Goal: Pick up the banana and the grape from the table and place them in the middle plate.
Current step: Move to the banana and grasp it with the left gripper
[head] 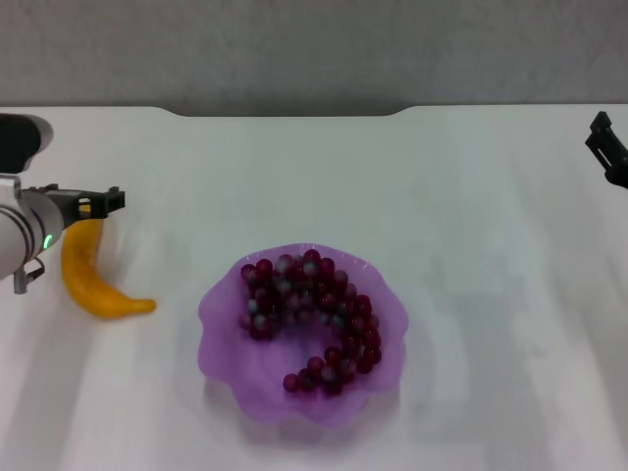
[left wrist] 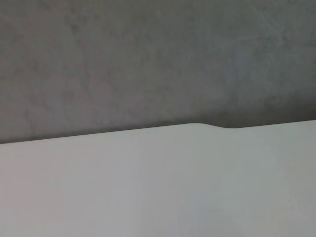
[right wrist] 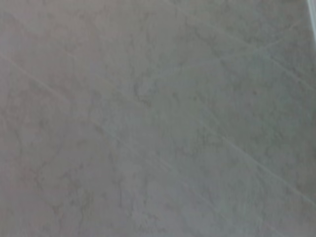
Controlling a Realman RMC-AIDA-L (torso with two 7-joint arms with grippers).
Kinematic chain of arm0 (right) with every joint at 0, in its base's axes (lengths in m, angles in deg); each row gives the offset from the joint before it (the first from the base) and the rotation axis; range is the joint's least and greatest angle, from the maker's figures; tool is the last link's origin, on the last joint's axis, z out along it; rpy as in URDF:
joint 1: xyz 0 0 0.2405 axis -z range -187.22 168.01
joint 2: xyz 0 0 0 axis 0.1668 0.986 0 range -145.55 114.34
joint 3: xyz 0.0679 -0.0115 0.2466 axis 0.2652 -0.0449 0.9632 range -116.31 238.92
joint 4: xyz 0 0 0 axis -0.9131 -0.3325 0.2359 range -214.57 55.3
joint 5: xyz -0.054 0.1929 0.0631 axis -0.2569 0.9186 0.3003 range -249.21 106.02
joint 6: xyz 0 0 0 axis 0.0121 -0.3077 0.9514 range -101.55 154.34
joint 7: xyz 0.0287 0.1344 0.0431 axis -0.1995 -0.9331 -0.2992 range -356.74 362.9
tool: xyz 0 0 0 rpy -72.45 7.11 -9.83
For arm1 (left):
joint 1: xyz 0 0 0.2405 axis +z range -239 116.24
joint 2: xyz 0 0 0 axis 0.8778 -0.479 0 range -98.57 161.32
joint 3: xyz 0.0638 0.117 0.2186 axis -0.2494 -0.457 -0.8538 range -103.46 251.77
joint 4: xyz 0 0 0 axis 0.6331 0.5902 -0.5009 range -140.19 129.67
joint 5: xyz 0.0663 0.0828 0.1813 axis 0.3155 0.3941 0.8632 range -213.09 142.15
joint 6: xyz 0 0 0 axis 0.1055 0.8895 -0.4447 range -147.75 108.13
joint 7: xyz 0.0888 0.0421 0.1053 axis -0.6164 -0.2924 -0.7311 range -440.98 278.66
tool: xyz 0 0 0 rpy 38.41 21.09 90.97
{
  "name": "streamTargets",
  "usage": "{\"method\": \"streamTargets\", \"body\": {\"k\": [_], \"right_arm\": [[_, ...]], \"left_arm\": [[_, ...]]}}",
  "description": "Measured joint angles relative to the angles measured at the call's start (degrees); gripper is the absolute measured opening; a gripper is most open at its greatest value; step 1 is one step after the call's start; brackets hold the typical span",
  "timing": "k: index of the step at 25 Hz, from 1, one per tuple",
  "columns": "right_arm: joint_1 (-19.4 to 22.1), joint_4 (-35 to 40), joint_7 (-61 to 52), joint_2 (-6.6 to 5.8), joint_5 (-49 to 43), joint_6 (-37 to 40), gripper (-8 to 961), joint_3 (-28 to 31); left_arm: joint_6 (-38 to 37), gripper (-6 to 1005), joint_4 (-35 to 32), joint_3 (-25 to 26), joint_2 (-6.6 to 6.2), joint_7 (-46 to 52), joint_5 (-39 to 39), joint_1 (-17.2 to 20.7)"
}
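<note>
On head cam I see the grapes (head: 312,316) already lying in the plate (head: 228,339), a curved bunch running from the far-left part of the dish round to the near-right. The plate sits near mid-bench, toward the near edge. The bench (head: 471,196) is plain white w/ a rounded notch along its far edge.

The banana (head: 90,278) is outside the plate, off to the plate's left, apart from the rim. Its lower curve and one tip are at bench level pointing toward the plate; its upper end goes up under the left gripper (head: 98,203). The left gripper is right at that upper end, the arm coming in from the left edge of view. Looks like contact, but I can't tell if the jaws are pinching the banana or spread around it.

The right gripper (head: 608,147) is at the far-right edge, well apart from plate & fruit; only a dark bit shows, so jaw state — can't tell.

Left wrist cam: just bench (left wrist: 158,187) and its notched edge w/ grey wall behind. Right wrist cam: only a grey mottled surface.
</note>
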Motion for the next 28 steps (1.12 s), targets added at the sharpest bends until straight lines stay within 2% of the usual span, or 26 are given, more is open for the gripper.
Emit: {"method": "streamTargets", "body": {"k": [5, 12, 23, 28], "right_arm": [[0.0, 0.0, 0.0, 0.0, 0.0, 0.0, 891, -0.1], [0.1, 0.0, 0.0, 0.0, 0.0, 0.0, 891, -0.1], [0.0, 0.0, 0.0, 0.0, 0.0, 0.1, 891, -0.1], [0.0, 0.0, 0.0, 0.0, 0.0, 0.1, 891, -0.1]], "left_arm": [[1.7, 814, -0.8, 2.7, -0.52, -1.7, 0.1, 0.2], [5.7, 812, -0.9, 2.8, -1.12, -1.8, 0.1, 0.5], [8.8, 810, -0.9, 2.6, -1.2, -1.8, 0.6, 0.9], [10.2, 809, -0.7, 2.2, -0.74, -2.2, 0.6, 0.8]]}}
